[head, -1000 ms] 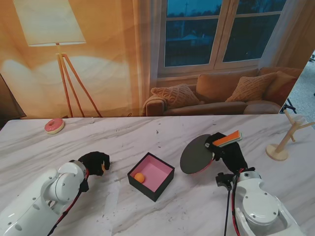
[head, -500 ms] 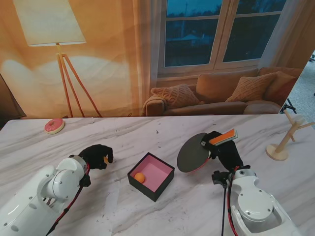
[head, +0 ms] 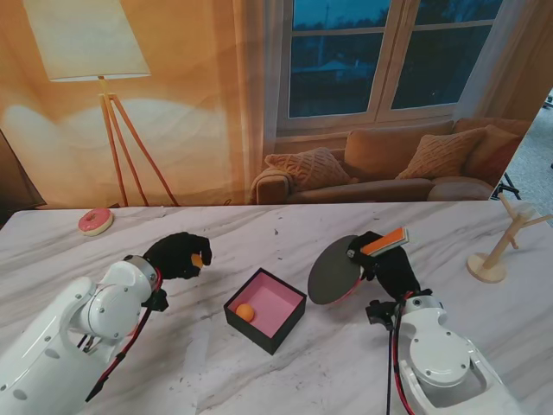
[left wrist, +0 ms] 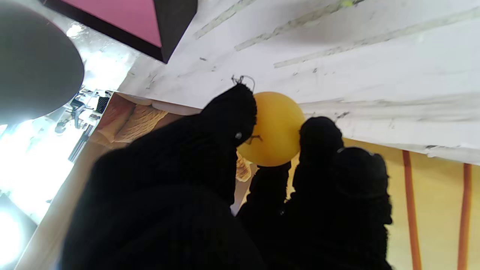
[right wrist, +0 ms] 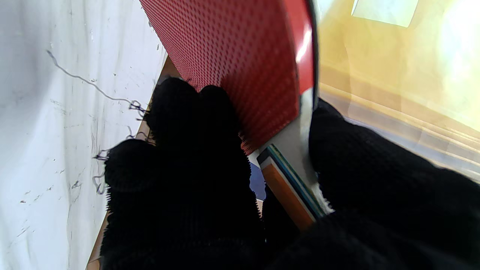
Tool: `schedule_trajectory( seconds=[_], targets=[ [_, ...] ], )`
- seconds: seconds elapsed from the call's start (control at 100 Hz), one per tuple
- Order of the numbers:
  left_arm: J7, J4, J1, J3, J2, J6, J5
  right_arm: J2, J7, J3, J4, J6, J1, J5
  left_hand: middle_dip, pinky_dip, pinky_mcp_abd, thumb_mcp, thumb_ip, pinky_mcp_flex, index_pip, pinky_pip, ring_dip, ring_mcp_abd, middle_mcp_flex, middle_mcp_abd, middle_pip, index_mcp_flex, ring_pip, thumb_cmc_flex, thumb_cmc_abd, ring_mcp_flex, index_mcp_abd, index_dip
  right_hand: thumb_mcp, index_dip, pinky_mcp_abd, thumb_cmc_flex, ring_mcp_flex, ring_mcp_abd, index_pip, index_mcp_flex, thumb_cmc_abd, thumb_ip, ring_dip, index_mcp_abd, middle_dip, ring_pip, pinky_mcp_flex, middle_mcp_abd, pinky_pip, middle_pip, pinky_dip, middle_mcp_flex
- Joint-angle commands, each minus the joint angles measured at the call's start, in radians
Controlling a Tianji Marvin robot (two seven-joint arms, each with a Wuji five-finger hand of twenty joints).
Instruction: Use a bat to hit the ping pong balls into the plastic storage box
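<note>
My left hand (head: 178,255), in a black glove, is shut on an orange ping pong ball (head: 198,258) and held above the table to the left of the box. The left wrist view shows that ball (left wrist: 275,129) pinched between gloved fingertips (left wrist: 232,116). The black storage box (head: 285,328) with a pink inside sits mid-table and holds another orange ball (head: 245,312). My right hand (head: 390,264) is shut on the bat's handle (head: 384,241); its dark blade (head: 335,271) hangs just right of the box. The red rubber face (right wrist: 240,56) shows in the upper middle of the right wrist view.
A pink doughnut (head: 95,221) lies at the far left of the marble table (head: 259,233). A wooden branched stand (head: 499,251) is at the far right edge. A living-room backdrop rises behind the table.
My left hand has lifted and moved farther from me and to the right with the ball. The right hand and bat have shifted slightly left toward the box.
</note>
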Motion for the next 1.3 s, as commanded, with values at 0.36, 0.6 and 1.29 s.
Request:
schedule_trajectory(
  seconds=[0.36,0.6,1.29],
  targets=[
    [0.013,-0.043,-0.066,0.044,-0.019,-0.012,-0.072,-0.005,0.007,-0.001,-0.003,-0.001,-0.006,-0.003,0.035,0.024,-0.099,0.051,0.022,-0.006,0.051,0.017,0.018,0.087,0.125,0.006,0.154,0.044,0.026,0.105,0.049,0.029,0.027,0.036,0.058,0.01,-0.052,0.093,0.004,-0.066,0.032,0.059,0.112,0.048,0.012,0.003,0.007,0.023,-0.003,-0.06,0.031,0.044,0.006,-0.001],
    [0.017,-0.038,-0.122,0.089,-0.026,-0.013,-0.122,-0.006,0.003,0.011,0.002,0.001,-0.008,-0.011,0.036,0.027,-0.101,0.049,0.024,-0.008,0.05,0.016,0.019,0.086,0.125,0.004,0.152,0.043,0.026,0.105,0.051,0.028,0.024,0.038,0.059,0.014,-0.052,0.093,0.005,-0.068,0.037,0.062,0.114,0.048,0.014,0.003,0.012,0.028,-0.003,-0.058,0.033,0.05,0.007,-0.001],
    [0.019,-0.013,-0.294,0.213,-0.055,0.016,-0.295,0.012,0.065,0.095,0.041,0.032,-0.018,-0.062,0.04,0.033,-0.113,0.037,0.026,-0.013,0.044,0.013,0.02,0.078,0.124,0.0,0.147,0.04,0.022,0.106,0.058,0.025,0.023,0.046,0.089,0.076,-0.044,0.095,-0.004,-0.059,0.059,0.095,0.119,0.052,0.013,-0.002,0.017,0.032,-0.015,-0.059,0.036,0.049,0.01,-0.005]
  ],
)
